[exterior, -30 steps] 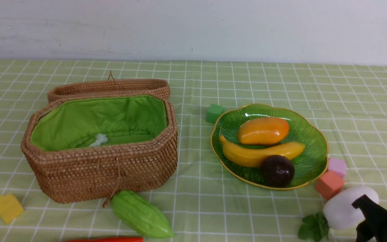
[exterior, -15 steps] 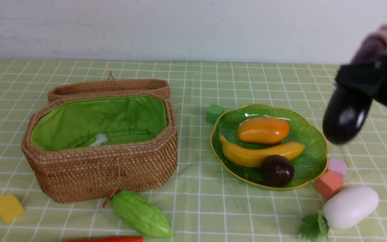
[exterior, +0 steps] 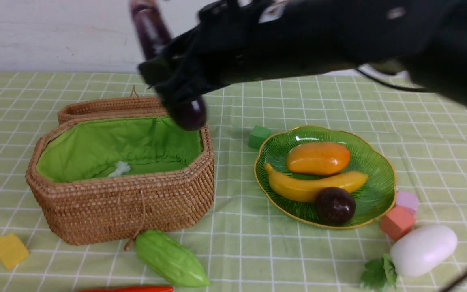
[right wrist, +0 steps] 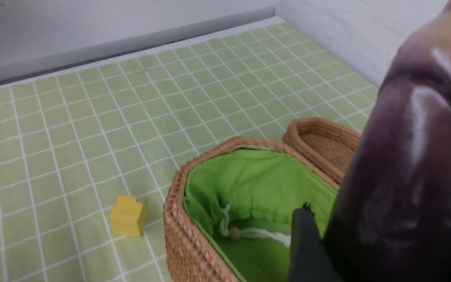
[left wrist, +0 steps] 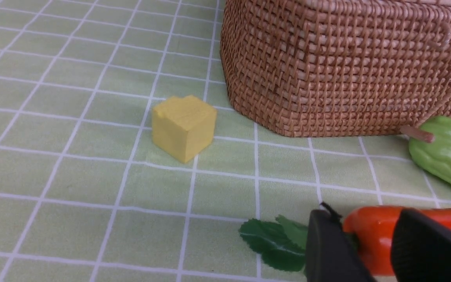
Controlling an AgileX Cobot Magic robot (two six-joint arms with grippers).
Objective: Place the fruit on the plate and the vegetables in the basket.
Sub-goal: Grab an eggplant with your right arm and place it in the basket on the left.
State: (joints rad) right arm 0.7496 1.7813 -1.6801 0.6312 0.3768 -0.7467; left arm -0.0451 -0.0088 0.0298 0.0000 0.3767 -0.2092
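The right arm [exterior: 339, 36] fills the upper part of the front view, from the right edge to past centre. Only that view shows arm, basket and plate together. The wicker basket [exterior: 120, 202] sits left of centre, with its lid [exterior: 108, 106] lying open behind it. The right wrist view also looks down into the green lining, where a white drawstring [right wrist: 257, 234] lies. The green plate [exterior: 375, 190], right of centre, carries the banana [exterior: 298, 187], the mango [exterior: 318, 158] and the dark purple ball [exterior: 335, 206]; neither wrist view shows it.

The right gripper [exterior: 176, 87] is clamped on a dark purple eggplant [exterior: 191, 113]. It stands nearly upright in the jaws, its lower end above the basket's far right corner. The white radish [exterior: 423, 250] lies at lower right, and the bumpy gourd [exterior: 170, 258] lies just in front of the basket's front wall. The red pepper [exterior: 136, 289] lies at the bottom edge.

The left gripper [left wrist: 366, 227] shows in the left wrist view alone. Its fingers [left wrist: 327, 250] stand apart with the pepper's stalk end between them; whether they pinch it cannot be told. A yellow cube [exterior: 8, 250] lies at lower left.
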